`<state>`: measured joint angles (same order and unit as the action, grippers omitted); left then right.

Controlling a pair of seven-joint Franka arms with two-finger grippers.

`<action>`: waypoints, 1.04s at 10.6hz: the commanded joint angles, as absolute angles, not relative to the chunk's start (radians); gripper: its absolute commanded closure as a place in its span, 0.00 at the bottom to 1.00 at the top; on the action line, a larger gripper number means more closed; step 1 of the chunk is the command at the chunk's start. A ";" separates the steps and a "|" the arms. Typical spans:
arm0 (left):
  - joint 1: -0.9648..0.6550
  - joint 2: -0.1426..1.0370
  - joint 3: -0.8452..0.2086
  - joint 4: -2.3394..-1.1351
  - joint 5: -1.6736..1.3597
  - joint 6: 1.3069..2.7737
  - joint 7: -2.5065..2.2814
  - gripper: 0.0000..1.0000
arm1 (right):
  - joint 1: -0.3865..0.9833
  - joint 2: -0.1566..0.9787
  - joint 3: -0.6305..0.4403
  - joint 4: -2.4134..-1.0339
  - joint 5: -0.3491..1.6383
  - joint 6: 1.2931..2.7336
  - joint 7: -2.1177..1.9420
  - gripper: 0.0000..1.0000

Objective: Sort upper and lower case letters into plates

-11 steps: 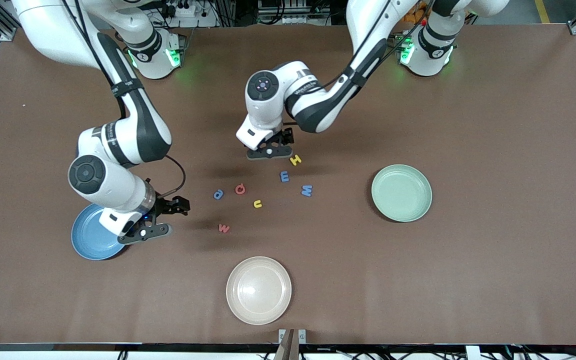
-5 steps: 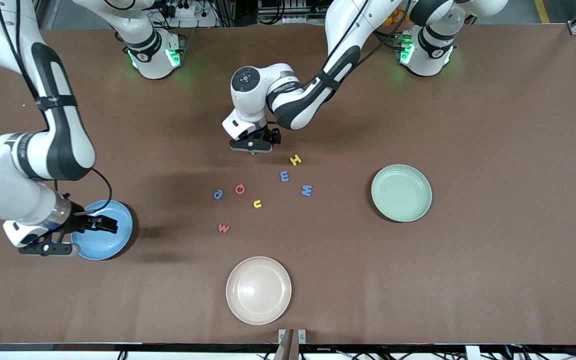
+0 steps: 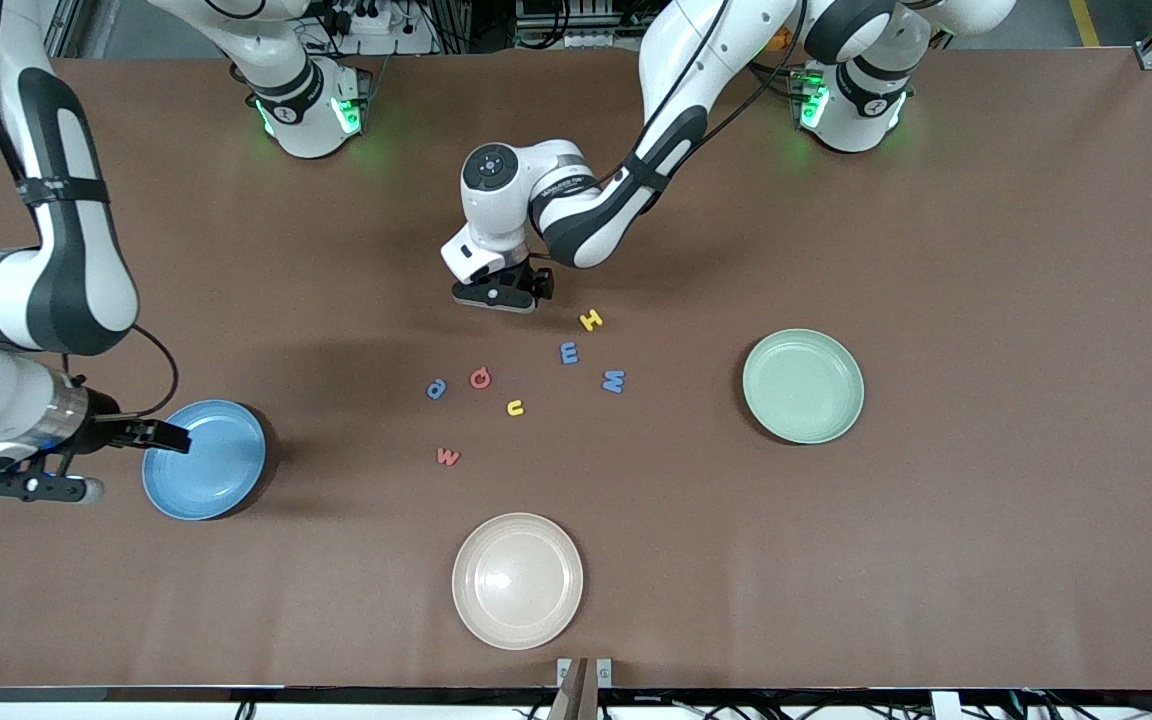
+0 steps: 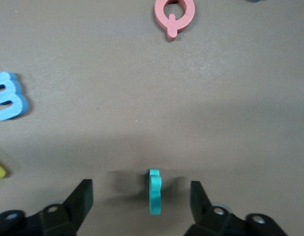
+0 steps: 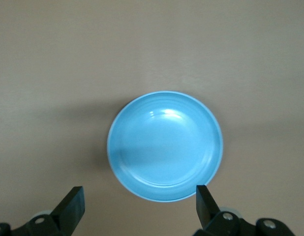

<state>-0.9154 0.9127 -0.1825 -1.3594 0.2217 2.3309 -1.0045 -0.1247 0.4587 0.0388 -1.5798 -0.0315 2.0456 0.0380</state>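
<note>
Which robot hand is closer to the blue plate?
The right one. The right gripper is open, up over the table at the blue plate's rim. The left gripper is down by the letters in the middle of the table, open around a teal letter.

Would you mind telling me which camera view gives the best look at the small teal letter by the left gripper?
The left wrist view: the teal letter stands on edge on the table, between the open fingers of the left gripper. In the front view that gripper hides it. The right wrist view shows only the blue plate.
</note>
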 commanded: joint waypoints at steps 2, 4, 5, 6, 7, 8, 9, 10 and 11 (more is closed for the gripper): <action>-0.963 0.957 -0.137 -1.296 0.245 2.338 -1.006 0.27 | -0.153 0.479 0.052 -1.578 -0.055 2.101 0.061 0.00; -0.963 0.957 -0.137 -1.298 0.241 2.338 -1.008 0.38 | -0.149 0.471 0.052 -1.580 -0.055 2.086 0.051 0.00; -0.963 0.957 -0.138 -1.299 0.236 2.335 -1.015 0.39 | -0.147 0.466 0.052 -1.583 -0.055 2.060 0.046 0.00; -0.966 0.956 -0.138 -1.304 0.235 2.332 -1.040 0.46 | -0.146 0.468 0.055 -1.582 -0.046 2.024 0.038 0.00; -0.968 0.956 -0.138 -1.304 0.235 2.330 -1.051 0.47 | -0.138 0.471 0.058 -1.583 -0.040 2.023 0.037 0.00; -0.968 0.957 -0.138 -1.304 0.235 2.332 -1.052 0.47 | -0.132 0.475 0.066 -1.580 -0.038 2.026 0.037 0.00; -0.968 0.957 -0.138 -1.304 0.235 2.332 -1.054 0.47 | -0.111 0.479 0.066 -1.582 -0.038 2.029 0.043 0.00; -0.968 0.957 -0.138 -1.304 0.235 2.330 -1.057 0.47 | -0.094 0.488 0.066 -1.580 -0.038 2.037 0.048 0.00; -0.972 0.957 -0.138 -1.305 0.235 2.330 -1.069 0.48 | -0.086 0.491 0.066 -1.578 -0.037 2.039 0.049 0.00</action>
<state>-0.9534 0.9446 -0.1507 -1.3253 0.2218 2.3354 -1.0274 -0.0976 0.4814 0.0625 -1.5830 -0.0402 2.0346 0.0418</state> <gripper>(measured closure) 0.471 0.000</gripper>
